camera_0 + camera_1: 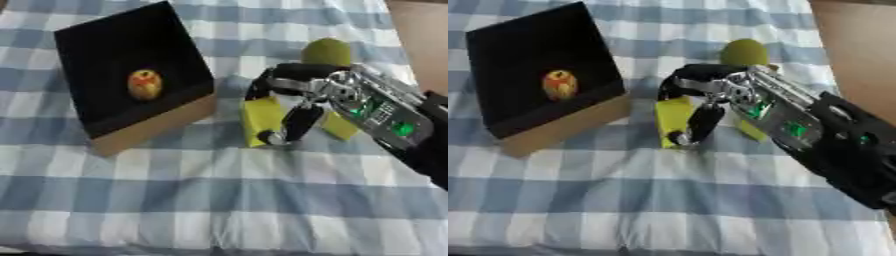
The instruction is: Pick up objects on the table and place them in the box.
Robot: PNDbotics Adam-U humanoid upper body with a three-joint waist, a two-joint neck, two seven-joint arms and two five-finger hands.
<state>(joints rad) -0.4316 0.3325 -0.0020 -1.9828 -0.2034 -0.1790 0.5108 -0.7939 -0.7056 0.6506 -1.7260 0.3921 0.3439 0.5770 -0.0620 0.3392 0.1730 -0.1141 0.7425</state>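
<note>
Blue-and-white checked cloth [219, 210] covers the worktop and fills the near part of both views, bare of objects along the front edge. Coming in from the right side, the right robot hand [302, 95] reaches across the cloth, its black forearm and silver wrist with green lights running back toward the lower right. Its fingers [697, 75] arch over the top of a yellow block [261, 116] and its thumb [297, 125] hangs down against the block's right face, so the robot hand is curled round the block with digits on both sides of it. The block's base looks to be on the cloth, though the contact is hard to read. Just right of the thumb, a second patch of yellow [339, 126] shows beneath the wrist; it is not part of the same block but another piece. Beyond the knuckles, a round green fruit [744, 51] sits on the cloth, close behind the robot hand. To the left stands the box [157, 127], black inside with tan outer walls, set askew. A small yellow and red object [144, 84] lies on its black floor.
</note>
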